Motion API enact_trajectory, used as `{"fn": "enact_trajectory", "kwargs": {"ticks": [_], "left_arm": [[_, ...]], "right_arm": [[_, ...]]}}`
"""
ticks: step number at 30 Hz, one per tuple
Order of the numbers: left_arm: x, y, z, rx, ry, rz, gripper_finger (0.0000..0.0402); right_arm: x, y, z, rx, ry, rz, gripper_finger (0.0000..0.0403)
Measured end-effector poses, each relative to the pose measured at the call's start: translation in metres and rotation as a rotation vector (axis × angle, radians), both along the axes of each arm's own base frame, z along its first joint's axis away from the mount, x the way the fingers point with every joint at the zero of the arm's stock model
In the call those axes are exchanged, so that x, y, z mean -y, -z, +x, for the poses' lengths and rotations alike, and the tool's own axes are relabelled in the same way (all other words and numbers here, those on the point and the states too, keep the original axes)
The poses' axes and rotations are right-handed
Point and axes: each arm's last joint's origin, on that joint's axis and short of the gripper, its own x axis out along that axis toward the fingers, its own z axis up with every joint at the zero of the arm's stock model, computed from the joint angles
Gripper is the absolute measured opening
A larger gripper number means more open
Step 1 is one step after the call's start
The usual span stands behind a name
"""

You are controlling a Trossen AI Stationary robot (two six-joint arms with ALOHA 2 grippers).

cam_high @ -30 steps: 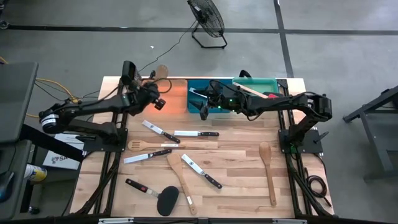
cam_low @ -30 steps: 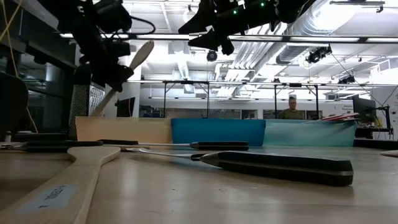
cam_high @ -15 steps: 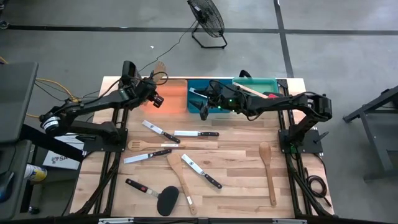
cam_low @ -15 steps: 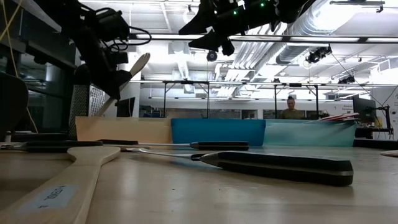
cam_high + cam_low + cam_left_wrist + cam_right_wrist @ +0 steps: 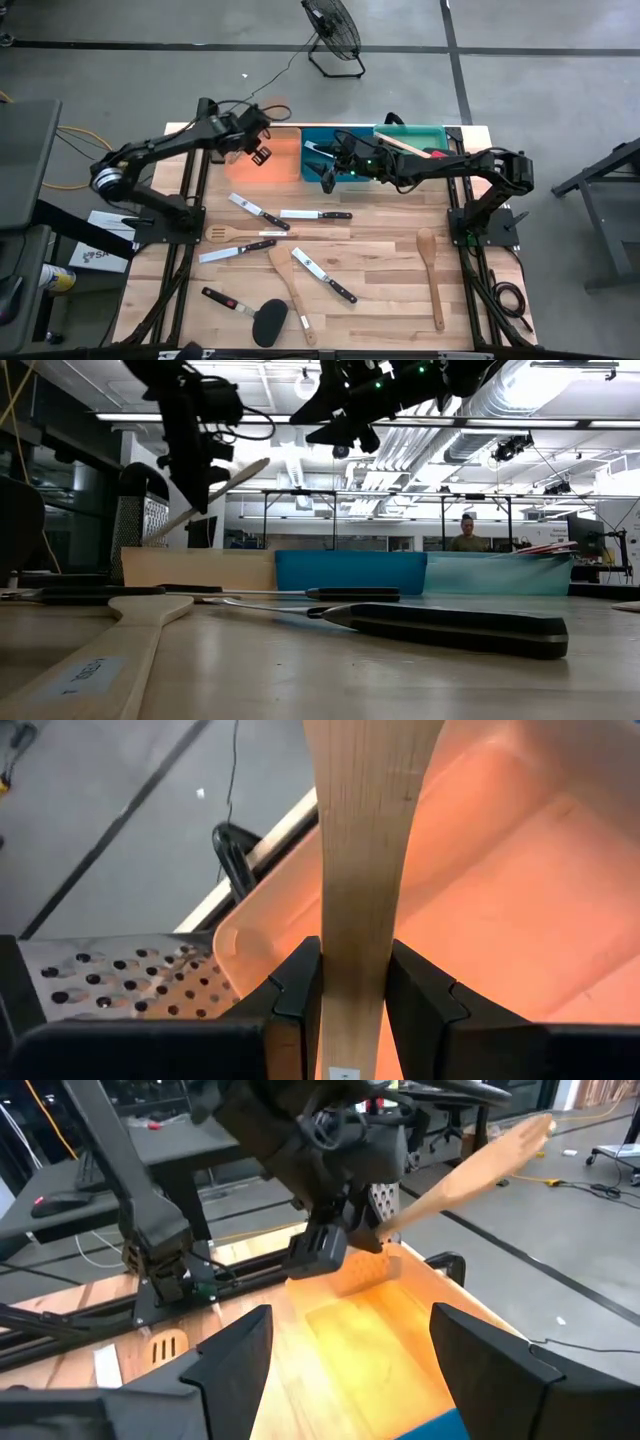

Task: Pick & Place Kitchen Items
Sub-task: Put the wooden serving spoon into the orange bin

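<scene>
Pale matt wooden spatula (image 5: 362, 870), smooth glossy plastic orange bin (image 5: 520, 910), perforated metal plate (image 5: 120, 985), wood-plank tbl (image 5: 390, 260)

An orange bin (image 5: 281, 152), a blue bin (image 5: 316, 140) and a green bin (image 5: 432, 134) line the table's (image 5: 380, 260) far edge, a floor fan (image 5: 333, 30) standing beyond.

— Was there room inside the orange rectangular bin (image 5: 520, 890)?
— Yes, its floor lay bare below my left gripper (image 5: 352, 982).
— Anything in the way?
— My pale wooden spatula (image 5: 362, 840), and a perforated steel grater (image 5: 120, 990) just beside the rim.
</scene>
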Motion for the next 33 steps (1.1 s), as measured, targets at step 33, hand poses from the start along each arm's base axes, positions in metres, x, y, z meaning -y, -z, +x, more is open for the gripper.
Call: {"fn": "enact_trajectory", "kwargs": {"ticks": [33], "left_arm": [[-0.025,0.047,0.036,-0.182,-0.012,-0.156,0.0079]], "right_arm": [[0.000,0.007,-0.001,-0.062,0.004,0.033,0.0262]]}}
